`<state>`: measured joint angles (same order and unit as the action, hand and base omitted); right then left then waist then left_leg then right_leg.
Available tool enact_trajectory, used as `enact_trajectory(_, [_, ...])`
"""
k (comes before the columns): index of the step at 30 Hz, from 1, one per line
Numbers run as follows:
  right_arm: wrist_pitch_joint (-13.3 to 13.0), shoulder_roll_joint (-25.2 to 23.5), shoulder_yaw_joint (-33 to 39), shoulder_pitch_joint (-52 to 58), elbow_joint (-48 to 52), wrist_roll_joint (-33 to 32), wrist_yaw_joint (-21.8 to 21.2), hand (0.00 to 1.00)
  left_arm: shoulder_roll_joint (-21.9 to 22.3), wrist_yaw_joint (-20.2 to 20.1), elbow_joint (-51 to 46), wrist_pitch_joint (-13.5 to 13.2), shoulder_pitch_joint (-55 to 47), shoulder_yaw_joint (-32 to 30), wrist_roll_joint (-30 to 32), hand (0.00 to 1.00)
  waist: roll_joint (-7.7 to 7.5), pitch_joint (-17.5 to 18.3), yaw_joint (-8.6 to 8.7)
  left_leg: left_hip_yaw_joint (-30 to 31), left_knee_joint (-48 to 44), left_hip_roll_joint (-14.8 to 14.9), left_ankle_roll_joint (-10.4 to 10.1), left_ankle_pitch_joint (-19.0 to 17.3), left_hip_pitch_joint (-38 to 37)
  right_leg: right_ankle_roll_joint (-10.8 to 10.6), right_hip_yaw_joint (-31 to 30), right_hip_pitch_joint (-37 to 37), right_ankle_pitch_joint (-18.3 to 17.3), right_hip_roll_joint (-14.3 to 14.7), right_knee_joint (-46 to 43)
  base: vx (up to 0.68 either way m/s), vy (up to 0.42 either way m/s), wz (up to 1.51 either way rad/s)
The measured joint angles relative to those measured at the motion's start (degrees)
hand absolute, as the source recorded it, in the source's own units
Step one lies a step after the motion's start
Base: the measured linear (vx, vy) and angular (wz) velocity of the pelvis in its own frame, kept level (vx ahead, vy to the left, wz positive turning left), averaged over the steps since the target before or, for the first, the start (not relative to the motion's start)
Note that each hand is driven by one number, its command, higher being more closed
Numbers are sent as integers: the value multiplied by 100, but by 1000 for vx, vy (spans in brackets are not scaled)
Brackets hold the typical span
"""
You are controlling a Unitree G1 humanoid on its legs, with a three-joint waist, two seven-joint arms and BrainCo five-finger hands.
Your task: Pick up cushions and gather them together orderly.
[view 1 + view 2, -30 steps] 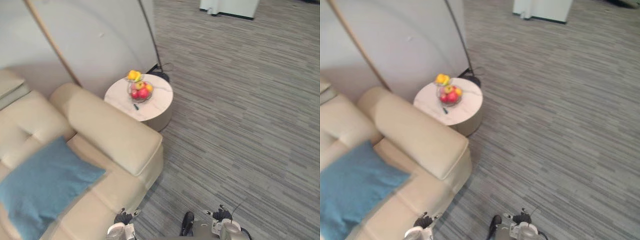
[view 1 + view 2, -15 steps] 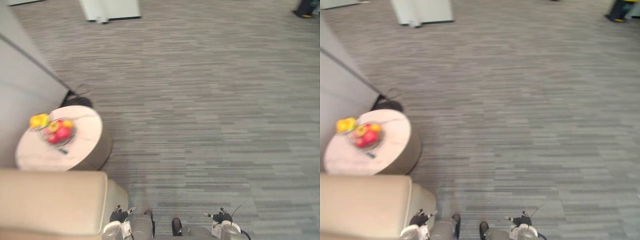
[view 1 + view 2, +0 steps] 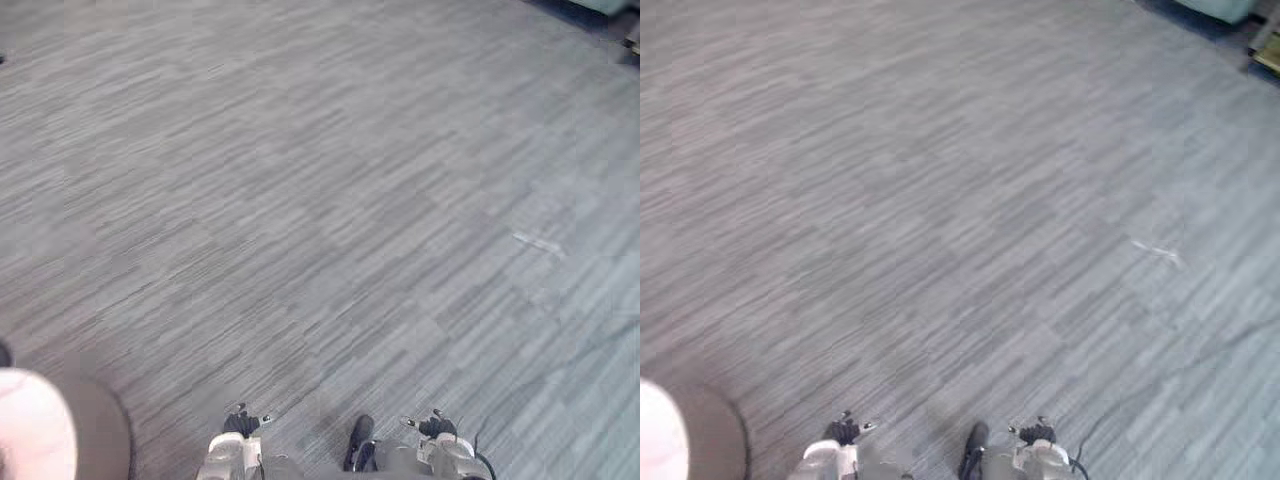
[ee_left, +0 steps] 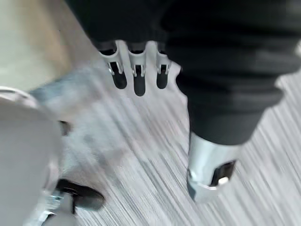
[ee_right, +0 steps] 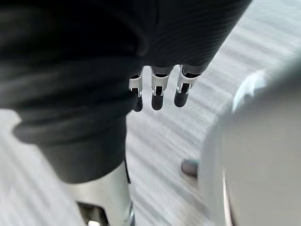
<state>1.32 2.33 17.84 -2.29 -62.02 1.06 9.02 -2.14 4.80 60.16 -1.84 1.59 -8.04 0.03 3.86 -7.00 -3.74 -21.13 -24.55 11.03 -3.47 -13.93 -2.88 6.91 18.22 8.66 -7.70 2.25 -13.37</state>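
My left hand hangs at my side above the grey carpet, fingers straight and relaxed, thumb apart, with nothing in it. My right hand hangs the same way on the other side, fingers loose and empty. Both eye views look down on bare striped carpet in front of me.
The pale rim of a round side table pokes in at the lower left corner, with its darker base beside it. A beige surface lies past the left hand. A small pale mark sits on the carpet to the right.
The camera has swung to the right: the sofa, the blue cushion and the fruit bowl slid out to the left, leaving just the table's edge. Both hands still hang down.
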Motion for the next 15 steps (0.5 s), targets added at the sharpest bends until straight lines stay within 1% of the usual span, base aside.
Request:
enact_trajectory(1, [-3,23,6,20,7,-3,4,0,5,-3,-12,-6,5,15,8,0,14,-8,39,28,-273,46,-4,10,41,-29,-27,-55,-58,52,-5,247,-38,-51])
enact_trajectory(2, [-38,55,9,105,62,-53,24,0,36,-1,-54,-15,29,1,48,0,38,-29,106,186,-1323,241,38,114,361,-58,-71,-205,-238,133,-28,237,-9,-46])
enact_trajectory(3, [-44,72,15,167,88,-139,88,0,112,0,-89,17,43,-29,94,0,78,-118,84,490,-2712,467,533,531,949,-3,-248,-443,-432,197,-55,224,18,-51])
enact_trajectory(4, [-39,69,16,167,87,-178,107,0,131,-4,-93,17,34,-24,97,0,69,-143,61,569,-3006,489,564,475,1097,4,-323,-495,-474,205,-77,208,78,-75])
enact_trajectory(5, [-27,35,60,174,126,-276,129,0,159,0,-116,18,11,5,96,0,35,-228,27,771,-3478,421,479,38,1486,22,-567,-626,-580,189,-133,228,128,-90])
enact_trajectory(6, [-24,-27,200,175,170,-378,131,0,111,1,-274,15,1,11,95,0,-26,-264,-1,887,-3255,240,371,-235,1813,24,-790,-732,-638,116,-119,234,128,-90])
enact_trajectory(7, [-24,-42,235,171,188,-414,131,0,102,4,-296,9,-24,13,94,0,-38,-271,-9,930,-3072,173,340,-290,1902,5,-870,-764,-665,89,-118,206,113,-84])
enact_trajectory(8, [-24,-59,240,173,215,-481,134,0,90,6,-345,5,-57,17,94,0,-83,-298,-29,1003,-2631,15,268,-352,2035,-52,-1076,-804,-709,25,-132,190,134,-85])
enact_trajectory(9, [-27,-82,240,171,257,-538,137,0,115,6,-389,-1,-62,14,91,0,-86,-298,-53,1108,-1912,-218,239,-362,2214,-86,-1333,-885,-789,-55,-82,318,246,-115])
enact_trajectory(10, [-27,-92,242,164,270,-567,174,0,141,7,-388,2,-83,3,91,0,-64,-268,-81,1409,-989,-517,165,-280,2363,-195,-1614,-938,-894,-164,-43,271,216,-99])
enact_trajectory(11, [-27,-93,242,164,264,-567,186,0,150,7,-389,0,-89,4,91,0,-52,-263,-88,1509,-698,-601,124,-192,2394,-238,-1722,-964,-929,-198,-23,315,259,-93])
enact_trajectory(12, [-24,-38,247,167,243,-566,203,0,174,5,-391,-10,-122,6,88,0,-17,-239,-138,1786,-47,-731,7,69,2390,-376,-1927,-999,-1014,-259,-19,377,306,-119])
enact_trajectory(13, [-10,-33,221,192,176,-563,215,0,192,1,-384,-37,-214,18,76,0,-36,-90,-254,1779,-22,-915,90,516,2338,-570,-2355,-1026,-1161,-381,-1,476,358,-109])
enact_trajectory(14, [-5,-56,223,191,172,-563,215,0,185,1,-382,-34,-227,19,79,0,-40,-20,-252,1703,-59,-944,150,417,2346,-569,-2408,-1047,-1174,-436,30,452,300,-95])
enact_trajectory(15, [1,-94,244,232,176,-554,211,0,164,0,-357,-25,-227,4,82,0,-131,57,-229,1510,-227,-988,245,131,2366,-650,-2534,-1036,-1147,-569,-62,490,273,-62])
